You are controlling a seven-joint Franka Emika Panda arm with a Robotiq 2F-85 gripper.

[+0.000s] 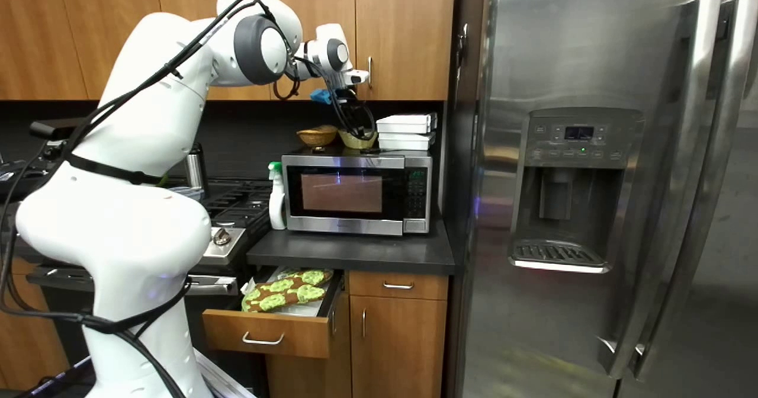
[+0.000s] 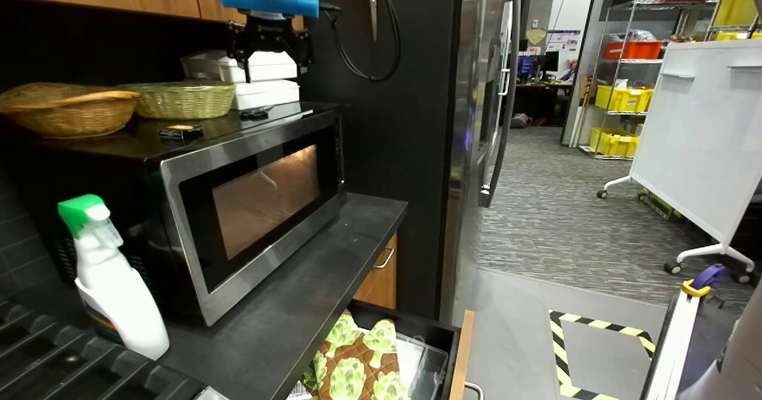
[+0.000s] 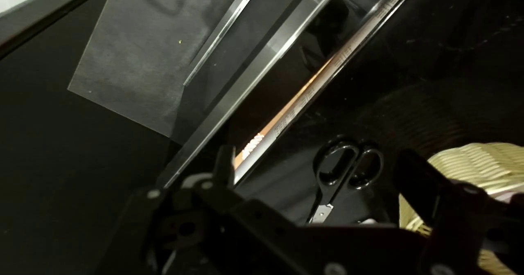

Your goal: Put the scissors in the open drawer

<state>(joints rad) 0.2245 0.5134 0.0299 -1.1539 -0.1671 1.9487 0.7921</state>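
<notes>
The scissors [image 3: 329,190] have black handles and metal blades. They lie flat on top of the microwave; their handles also show in an exterior view [image 2: 255,114]. In the wrist view the blade ends are hidden behind my gripper's own linkage. My gripper [image 3: 317,164] is open and empty, with its fingers spread on both sides of the scissors. In an exterior view the gripper [image 2: 275,71] hangs above the microwave, apart from the scissors. The open drawer [image 1: 228,334] is pulled out below the counter, also in an exterior view [image 2: 461,358]. A brown cloth with green artichokes [image 1: 284,291] lies in it.
The microwave [image 1: 343,226] stands on the counter. A green basket [image 2: 184,101], a brown basket [image 2: 77,111], stacked white boxes [image 2: 268,93] and a small black item [image 2: 180,132] are on top. A spray bottle [image 2: 119,293] stands beside it. The fridge [image 1: 592,60] and upper cabinets [image 1: 402,37] are close.
</notes>
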